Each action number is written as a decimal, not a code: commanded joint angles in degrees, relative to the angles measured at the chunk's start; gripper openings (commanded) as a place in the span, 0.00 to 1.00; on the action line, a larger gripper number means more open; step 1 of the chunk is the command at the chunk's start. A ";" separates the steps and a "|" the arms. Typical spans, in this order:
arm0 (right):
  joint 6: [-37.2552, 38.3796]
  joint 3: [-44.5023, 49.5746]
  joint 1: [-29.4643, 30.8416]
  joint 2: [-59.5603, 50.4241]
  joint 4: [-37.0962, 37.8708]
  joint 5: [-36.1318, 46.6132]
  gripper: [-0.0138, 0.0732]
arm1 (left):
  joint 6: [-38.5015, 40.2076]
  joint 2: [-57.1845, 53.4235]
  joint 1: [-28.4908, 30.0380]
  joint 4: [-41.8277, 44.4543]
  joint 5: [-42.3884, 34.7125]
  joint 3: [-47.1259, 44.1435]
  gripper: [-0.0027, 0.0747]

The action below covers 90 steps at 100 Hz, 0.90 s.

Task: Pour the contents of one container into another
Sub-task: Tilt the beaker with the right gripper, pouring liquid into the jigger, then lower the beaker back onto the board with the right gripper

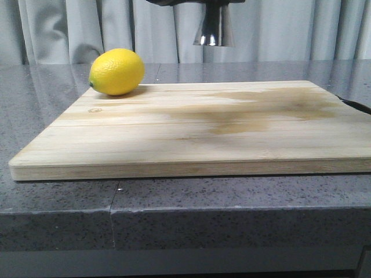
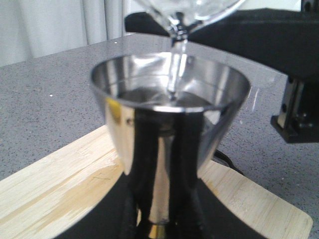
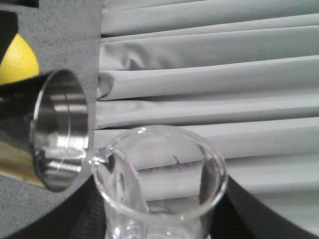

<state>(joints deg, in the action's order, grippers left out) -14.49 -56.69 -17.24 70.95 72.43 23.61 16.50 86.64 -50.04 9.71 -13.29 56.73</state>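
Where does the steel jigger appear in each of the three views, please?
Front view: only the jigger's lower cone shows, top centre, above the cutting board.
Left wrist view: the jigger fills the centre, over the board.
Right wrist view: the jigger is at left, by the beaker.

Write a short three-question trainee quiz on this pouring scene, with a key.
1. True or false: the glass beaker is tipped, and a thin stream runs from its spout into the steel jigger.
2. Which fruit sits on the cutting board? A) lime B) lemon C) orange
3. Fill in: in the front view, the jigger is held ___ the board, not standing on it.

Key: 1 true; 2 B, the lemon at the far left corner; 3 above.
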 commanded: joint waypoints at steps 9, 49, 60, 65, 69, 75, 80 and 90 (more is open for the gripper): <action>-0.37 -2.26 0.08 -1.84 -1.49 1.39 0.43 | 0.63 -2.38 -0.51 -0.31 -4.90 1.59 0.01; 27.90 -2.26 0.08 -1.84 -8.13 -2.64 0.43 | 0.63 -2.38 -0.51 -0.25 -4.90 1.59 0.01; 43.63 -2.26 0.08 -1.84 -8.69 -4.49 0.43 | 0.63 -2.38 -0.51 -0.17 -5.00 1.59 0.01; 48.39 -2.26 0.08 -1.84 -8.69 -4.91 0.43 | 0.63 -2.38 -0.51 -0.17 -5.08 1.59 0.01; 51.59 -2.26 0.19 -1.84 -8.69 -5.05 0.43 | 0.63 -2.38 -0.51 -0.17 -5.08 1.59 0.01; 54.65 -2.15 0.59 -1.71 -8.72 -5.38 0.43 | 0.63 -2.38 -0.51 -0.17 -5.08 1.59 0.01; 56.50 -2.05 1.32 -1.33 -8.83 -5.62 0.43 | 0.63 -2.38 -0.51 -0.17 -5.08 1.59 0.01; 57.17 -0.87 3.75 0.45 -9.47 -4.67 0.43 | 0.63 -2.38 -0.51 -0.11 -5.08 1.59 0.01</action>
<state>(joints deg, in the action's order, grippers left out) 40.57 -56.69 -15.64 71.34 65.09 17.12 16.50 86.64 -50.04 9.82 -13.29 56.73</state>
